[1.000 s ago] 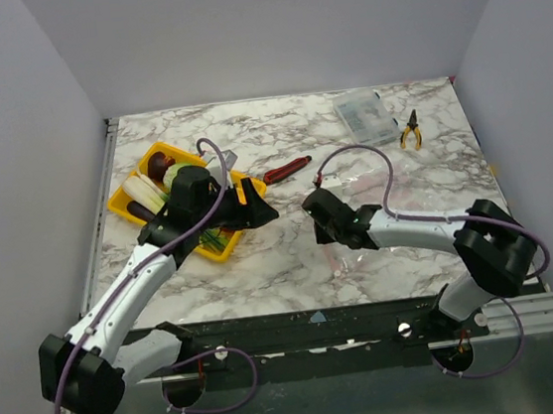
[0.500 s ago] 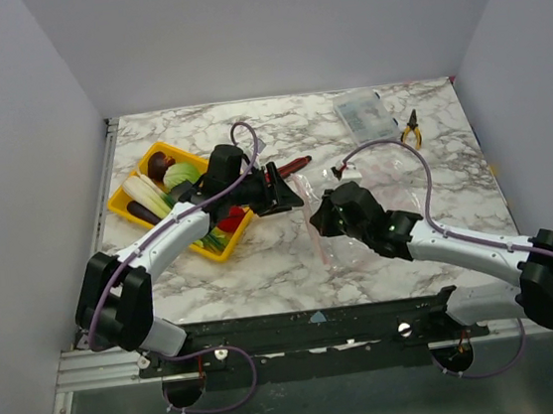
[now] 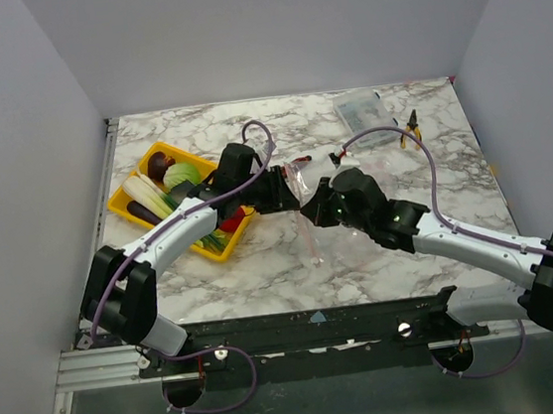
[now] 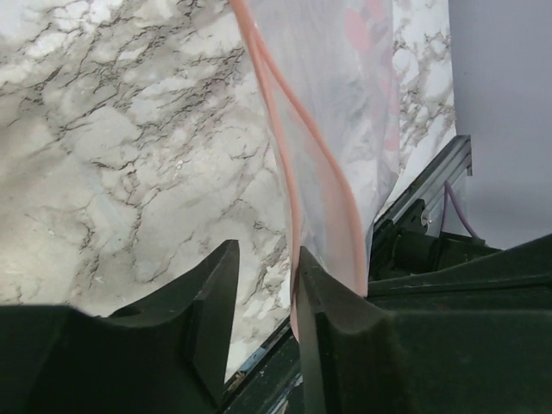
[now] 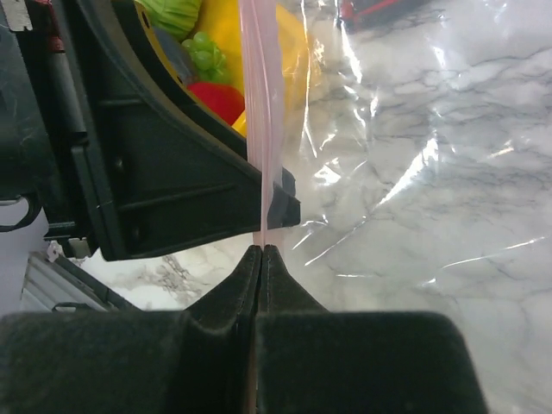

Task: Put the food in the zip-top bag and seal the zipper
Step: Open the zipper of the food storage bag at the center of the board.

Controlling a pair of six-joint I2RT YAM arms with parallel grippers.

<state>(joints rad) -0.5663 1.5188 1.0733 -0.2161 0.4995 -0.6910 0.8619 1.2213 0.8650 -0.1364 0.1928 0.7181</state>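
Midway across the table, only its mouth edge lifted: zip-top bag, zipper pinched in closed right gripper, passing between parted, empty left gripper; food leftward in tray.

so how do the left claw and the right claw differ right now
The right claw is shut, pinching the zipper of the zip-top bag; the left claw is open, the bag's edge hanging between its fingers. The right claw reaches in from the right, the left claw from the tray side. Both meet at the bag's mouth.
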